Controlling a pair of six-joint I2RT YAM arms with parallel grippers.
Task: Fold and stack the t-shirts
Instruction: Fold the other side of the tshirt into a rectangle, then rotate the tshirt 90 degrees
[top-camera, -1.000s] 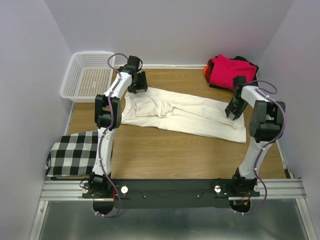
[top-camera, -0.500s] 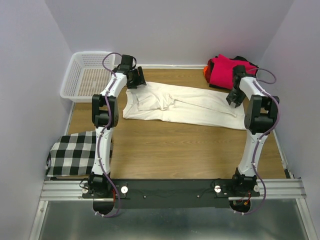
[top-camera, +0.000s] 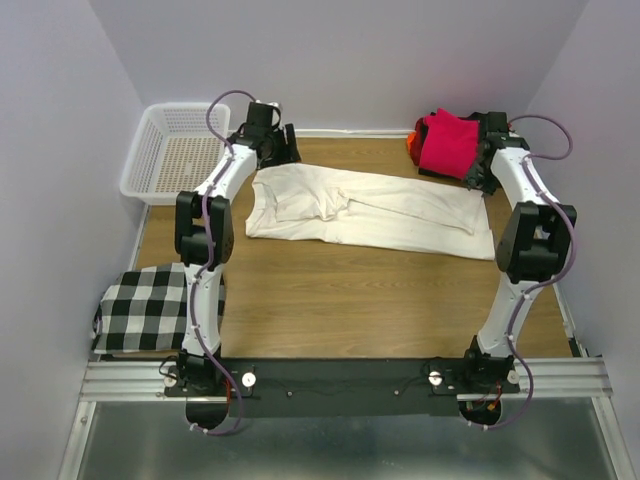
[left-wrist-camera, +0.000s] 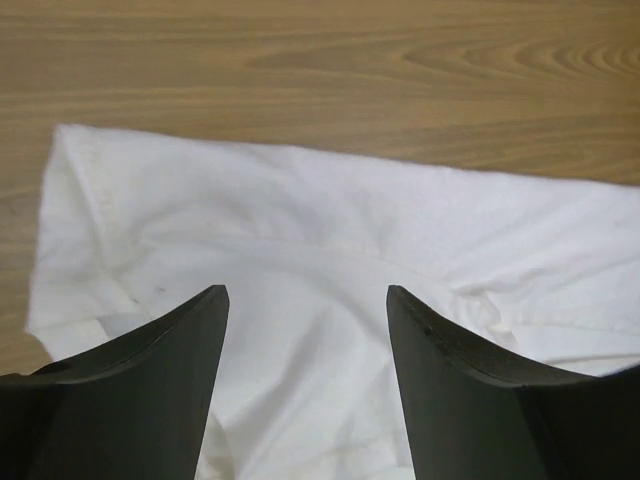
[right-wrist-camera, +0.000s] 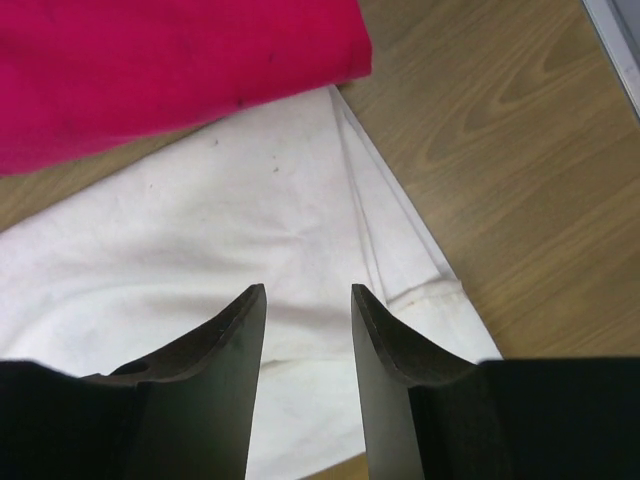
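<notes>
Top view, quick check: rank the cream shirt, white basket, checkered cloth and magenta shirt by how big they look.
Largest: cream shirt.
Next: white basket and checkered cloth look alike; the cloth is nearer the camera, so I won't rank them.
Smallest: magenta shirt.

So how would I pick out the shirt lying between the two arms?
Look at the wooden table, far half, between the white mesh basket and the folded magenta-red shirt. The long cream fabric t-shirt lies there: the only pale one, spread out.
</notes>
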